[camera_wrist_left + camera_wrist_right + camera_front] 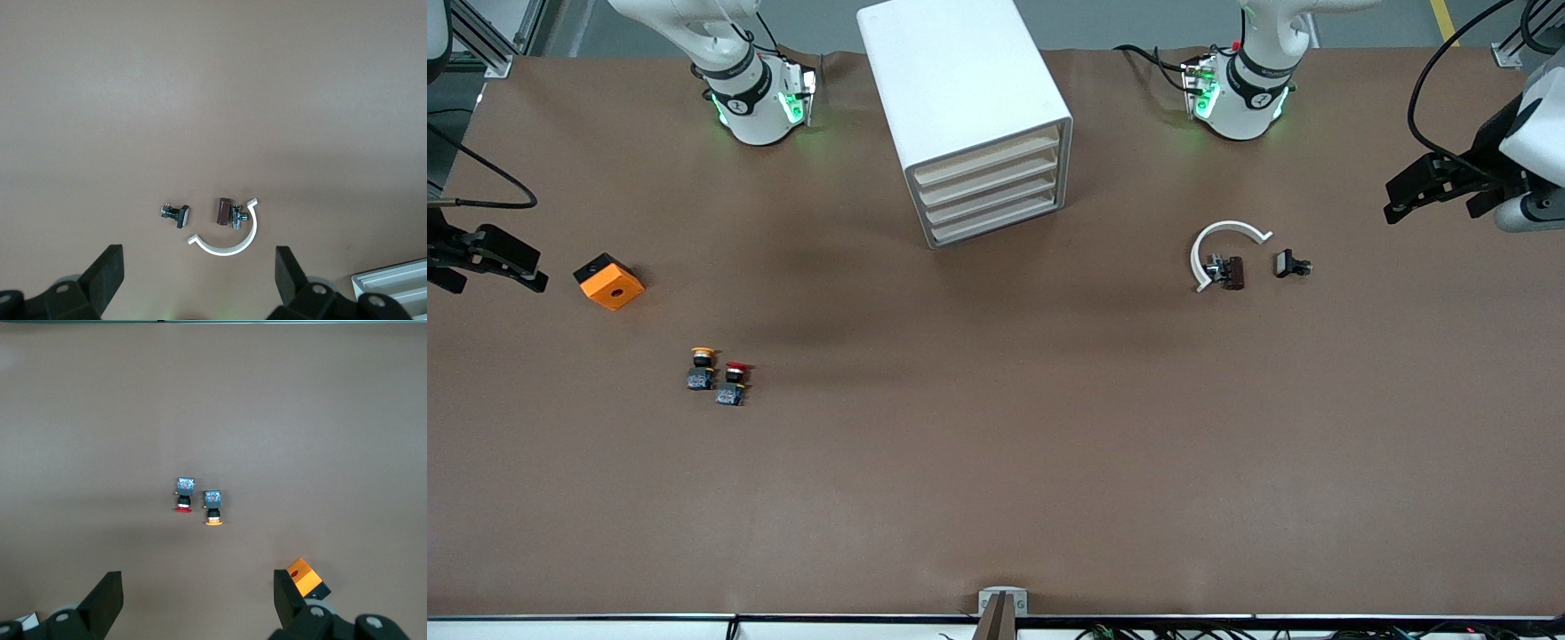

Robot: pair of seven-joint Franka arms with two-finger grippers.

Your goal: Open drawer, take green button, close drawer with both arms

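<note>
The white cabinet (pixel 960 80) stands at the middle of the table near the robots' bases, and its corner shows in the left wrist view (pixel 393 283). All four beige-edged drawers (pixel 990 182) are shut. The green-capped button is out of view. My left gripper (pixel 1432 206) hangs open and empty at the left arm's end of the table, and its wrist view (pixel 198 280) shows the white C-shaped ring and two small parts on the table. My right gripper (pixel 500 277) hangs open and empty at the right arm's end, with two buttons and the orange box in its wrist view (pixel 198 603).
A red-capped button (pixel 732 384) and an orange-capped button (pixel 702 369) lie side by side, also in the right wrist view (pixel 183 495) (pixel 213 507). An orange box (pixel 609 281) sits near the right gripper. A white C-shaped ring (pixel 1218 240), a brown part (pixel 1232 271) and a small black part (pixel 1289 264) lie toward the left arm's end.
</note>
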